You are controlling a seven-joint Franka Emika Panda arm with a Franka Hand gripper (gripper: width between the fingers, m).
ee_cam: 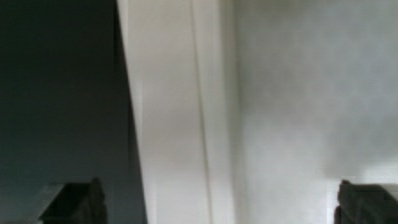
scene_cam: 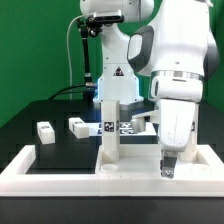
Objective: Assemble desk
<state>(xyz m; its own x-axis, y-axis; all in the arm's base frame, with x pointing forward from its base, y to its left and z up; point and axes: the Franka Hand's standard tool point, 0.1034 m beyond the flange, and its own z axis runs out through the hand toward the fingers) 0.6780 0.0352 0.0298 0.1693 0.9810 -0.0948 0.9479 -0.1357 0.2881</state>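
Note:
The white desk top [scene_cam: 135,150] lies flat near the front border wall. One white leg [scene_cam: 110,120] stands upright on its end toward the exterior view's left. My gripper [scene_cam: 168,170] points down over the top's edge, a little right of its middle in the exterior view. In the wrist view the desk top [ee_cam: 267,110] fills most of the frame, with its raised rim [ee_cam: 169,120] next to the black table. My gripper [ee_cam: 221,200] is open. One fingertip [ee_cam: 75,200] is over the dark table and the other [ee_cam: 370,200] is over the white top. Nothing is held.
Two loose white legs [scene_cam: 44,131] [scene_cam: 77,125] lie on the black table toward the exterior view's left. The marker board [scene_cam: 128,127] lies behind the desk top. The low white border wall [scene_cam: 60,170] runs along the front and sides. The robot's base [scene_cam: 112,70] stands at the back.

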